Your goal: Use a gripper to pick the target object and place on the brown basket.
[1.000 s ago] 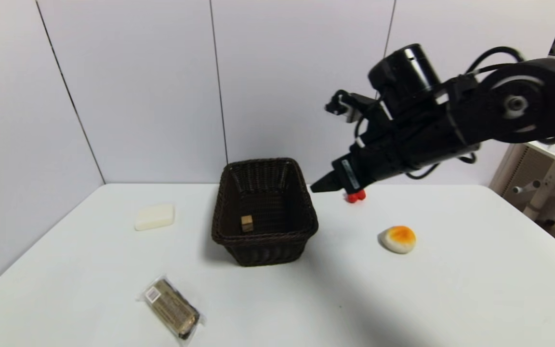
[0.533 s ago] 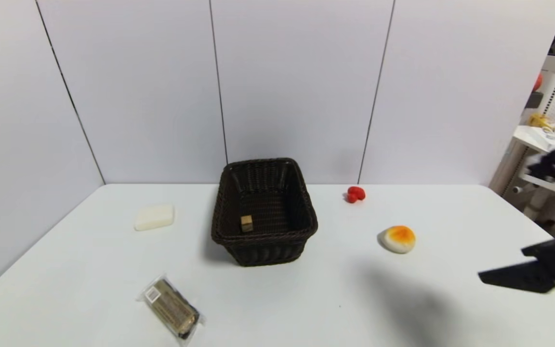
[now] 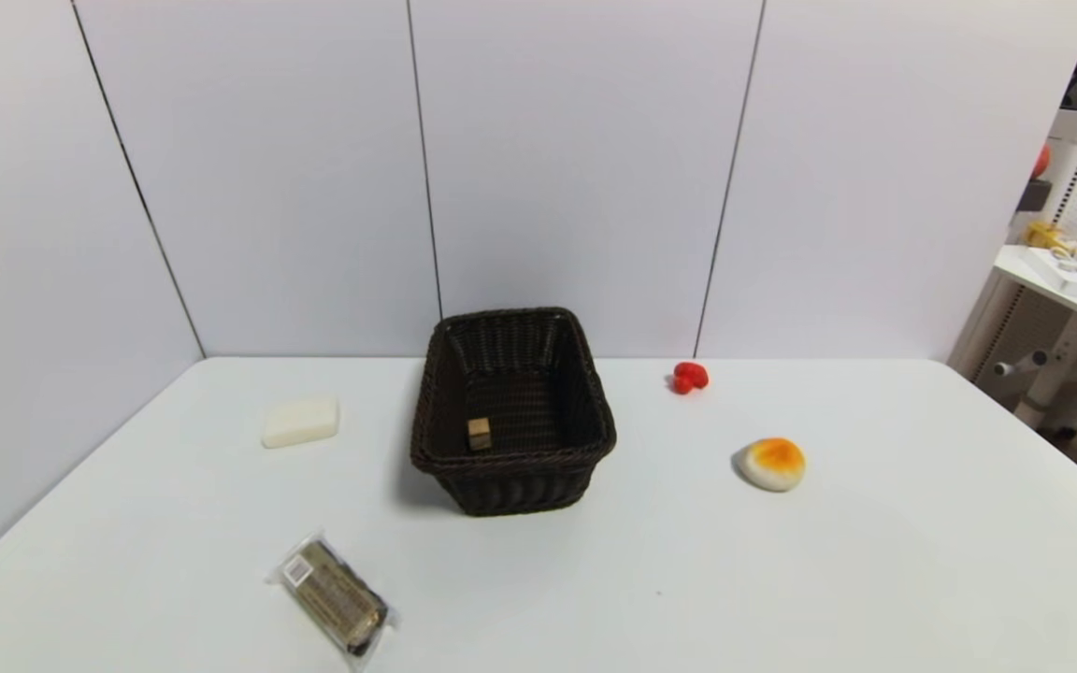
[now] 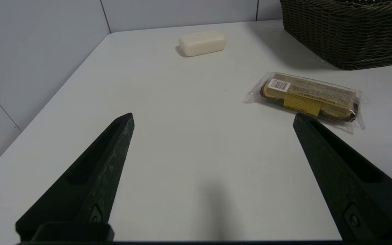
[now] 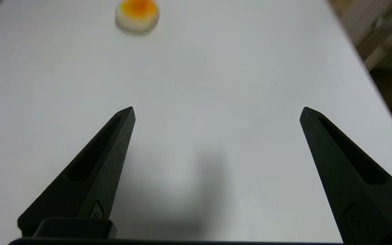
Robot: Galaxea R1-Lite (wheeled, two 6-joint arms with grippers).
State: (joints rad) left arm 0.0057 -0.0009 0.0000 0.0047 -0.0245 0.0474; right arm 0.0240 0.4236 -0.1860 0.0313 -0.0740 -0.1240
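Note:
The dark brown woven basket (image 3: 512, 467) stands at the middle of the white table. The tiny tan wooden cube (image 3: 479, 433) lies inside it, near its left front corner. The basket's wall also shows in the left wrist view (image 4: 345, 37). My right gripper (image 5: 216, 112) is open and empty, low over the bare table at the near right, out of the head view. My left gripper (image 4: 213, 117) is open and empty, parked low over the table at the near left.
A cream bar (image 3: 300, 421) lies left of the basket. A wrapped snack pack (image 3: 333, 596) lies at the front left. A white-and-orange lump (image 3: 771, 463) and a small red piece (image 3: 690, 377) lie right of the basket. The table's right edge (image 5: 369, 68) is close to my right gripper.
My right arm has pulled back from beside the basket, down to the near right and out of the head view. The cube stays in the basket.

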